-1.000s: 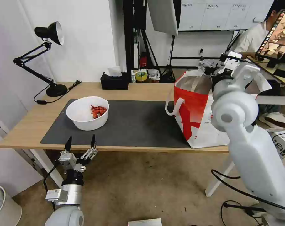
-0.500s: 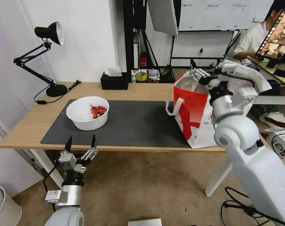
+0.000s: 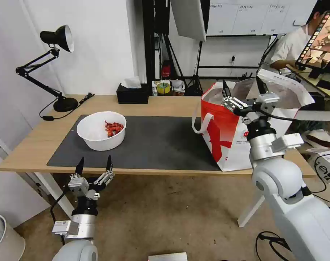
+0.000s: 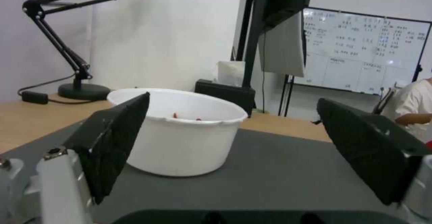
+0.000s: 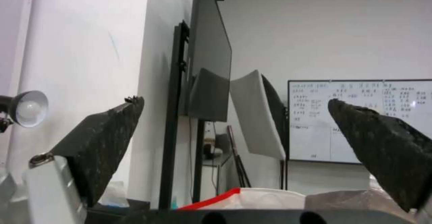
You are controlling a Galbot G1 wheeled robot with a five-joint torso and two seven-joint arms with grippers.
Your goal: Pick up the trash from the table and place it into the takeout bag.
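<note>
Right gripper (image 3: pixel 244 88) jaws are spread wide with nothing between them, tips up, sitting at the near rim of the bag (image 3: pixel 223 127) on the right end of the table (image 3: pixel 34 145). Left gripper (image 3: pixel 93 167) is also spread and empty, parked just in front of the near table edge, lined up with the bowl (image 3: pixel 101 130). The bowl sits on the left part of the mat (image 3: pixel 161 145), upright, with red shells (image 3: pixel 114 127) inside on its right side; in the left wrist view it stands straight ahead between the pads (image 4: pixel 114 139). It looks like the only trash left out, so you're likely on the bowl pick. Use the left arm: lift first, then come in over the near rim and pinch the wall, one pad inside, one outside. The wall looks thin and smooth, so grip low on the rim and keep it level or the shells spill. Move the right arm off the bag mouth before you carry across.
</note>
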